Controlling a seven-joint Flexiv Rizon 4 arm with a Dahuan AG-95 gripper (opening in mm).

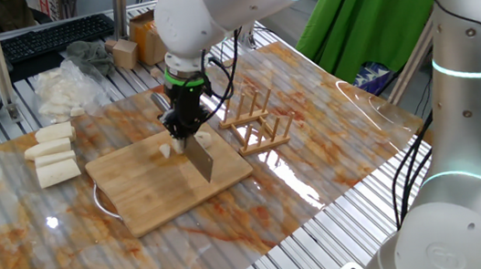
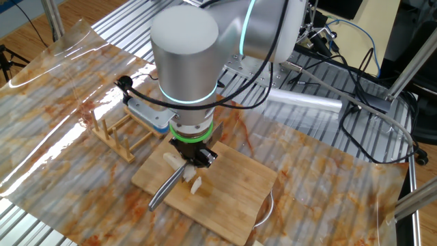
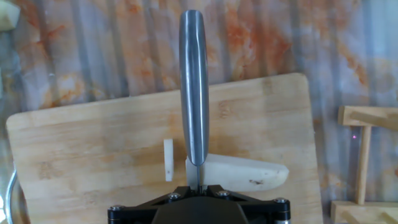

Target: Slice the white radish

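Observation:
The white radish [image 3: 242, 172] lies on the bamboo cutting board [image 3: 81, 143] as a stubby cream chunk with a tapered right end. A thin cut slice [image 3: 168, 160] stands just left of it. My gripper [image 3: 198, 185] is shut on a knife [image 3: 194, 93], whose blade runs across the chunk near its left end. In one fixed view the gripper [image 1: 182, 123] hangs over the board [image 1: 165, 194] with the knife [image 1: 202, 160] angled down, and radish pieces [image 1: 166, 150] sit beside it. The other fixed view shows the knife [image 2: 167, 188] between pale pieces [image 2: 196, 183].
A wooden rack [image 1: 258, 123] stands just right of the board. Three longer white chunks [image 1: 54, 153] lie grouped to the left. Behind them is a heap of white scraps on clear plastic [image 1: 56, 88]. Cables and a metal tube [image 2: 307, 104] lie beyond the mat.

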